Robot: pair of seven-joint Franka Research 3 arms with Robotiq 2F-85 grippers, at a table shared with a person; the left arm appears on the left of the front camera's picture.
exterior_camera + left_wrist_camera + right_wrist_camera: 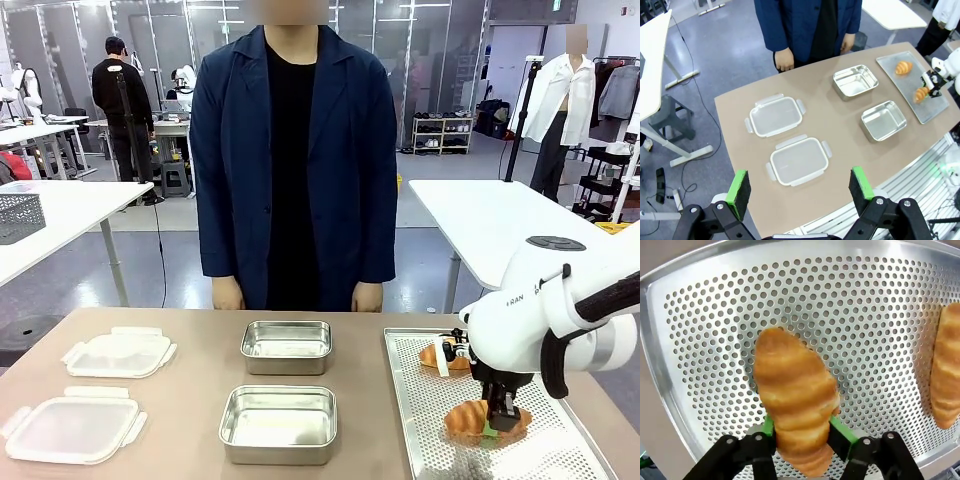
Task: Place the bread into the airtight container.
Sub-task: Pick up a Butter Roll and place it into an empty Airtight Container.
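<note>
At the left, we note the left gripper (pixel 799 187) spread wide and empty, high over the table (pixel 840 130). Two lids (pixel 118 352) lie off, beside two steel containers (pixel 279 423), both empty. On the perforated tray (pixel 420 400) at the right, the right gripper (pixel 500 418) is clamped on the near bread (pixel 468 420); a second bread (pixel 445 355) lies beyond. We judge the grasp made; transfer and release are left to do

Person in navy jacket (pixel 293 150) is stood at far edge of desk (pixel 203 348), centre. Perforated metal tray (pixel 420 420) is laid along desk's right edge. Grey wire basket (pixel 20 216) is set on white table (pixel 85 205), far left. Second white table (pixel 490 220) is seen behind, right.
</note>
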